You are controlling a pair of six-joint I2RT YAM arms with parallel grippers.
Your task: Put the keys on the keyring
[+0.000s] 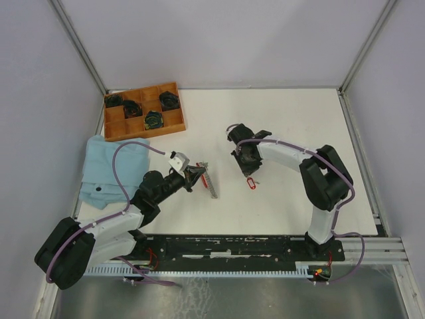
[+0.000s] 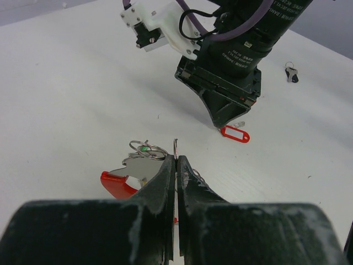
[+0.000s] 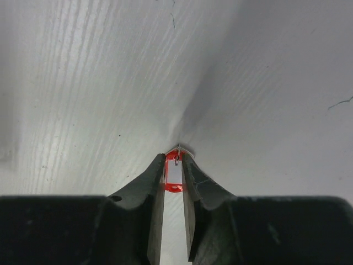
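The left gripper (image 1: pixel 197 175) (image 2: pixel 176 161) has its scuffed black jaws clenched on the keyring (image 1: pixel 211 186) (image 2: pixel 175 147), pinching a thin wire ring that stands upright and edge-on between the tips. In the wrist view, more silver wire coils, a flat silver blade and a glossy red piece bunch at the keyring's left. From above, its long axis slants from the jaws toward the near right.

Left of the keyring lies a rumpled pale blue cloth (image 1: pixel 109 169).

Just beyond and right of the keyring, apart from it, the right gripper (image 1: pixel 248 170) (image 2: pixel 227 120) (image 3: pixel 176 154) points down at the bench (image 1: pixel 299 119). Its jaws are drawn close, not yet grasping the red key (image 1: pixel 251 183) (image 2: pixel 235 134) (image 3: pixel 174 175) by the small metal loop at its end. The head is an oblong red plastic frame around a pale window, lying flat, with its long axis toward the near edge.

Farther right of the keyring rests a dark-headed key (image 2: pixel 291 73).

Well beyond the keyring on its left sits an orange compartmented tray (image 1: pixel 119 128) holding dark round coils (image 1: pixel 153 120).

The bench is white with faint grain. Pale grey walls meet at metal corner posts.
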